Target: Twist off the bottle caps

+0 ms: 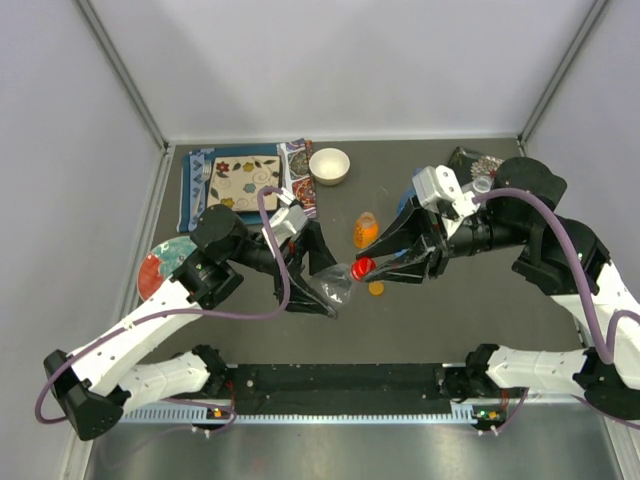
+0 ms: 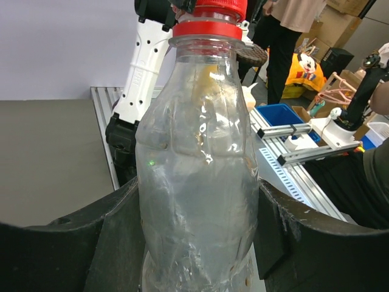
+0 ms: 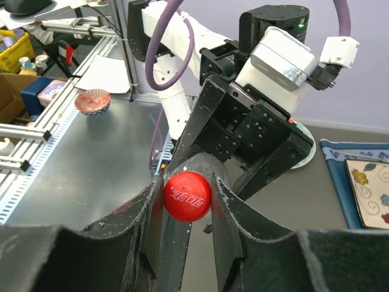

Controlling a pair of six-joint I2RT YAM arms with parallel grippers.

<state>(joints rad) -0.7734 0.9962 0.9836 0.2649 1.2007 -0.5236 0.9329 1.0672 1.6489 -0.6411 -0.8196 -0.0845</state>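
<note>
The left pincer (image 2: 197, 246) is clamped around the lower body of the wide clear bottle (image 2: 197, 152), one dark finger pressed against each side. The bottle sits over the middle of the bench (image 1: 430, 320), its neck pointing toward the right arm. The red cap (image 3: 187, 196) is on the bottle's neck, and the right pincer (image 3: 187, 205) is closed on it from the end, fingers touching the cap on both sides.

A small orange cap (image 1: 376, 288) lies on the bench just beside the bottle's neck, on the near side. The short orange bottle (image 1: 366, 230) stands near the clear bottle's neck, on the far side. Farther beyond the bottle is a white bowl (image 1: 329, 165), with a patterned cloth (image 1: 240, 180) beside it to the left. A red and teal plate (image 1: 162, 264) lies well to the bottle's left.
</note>
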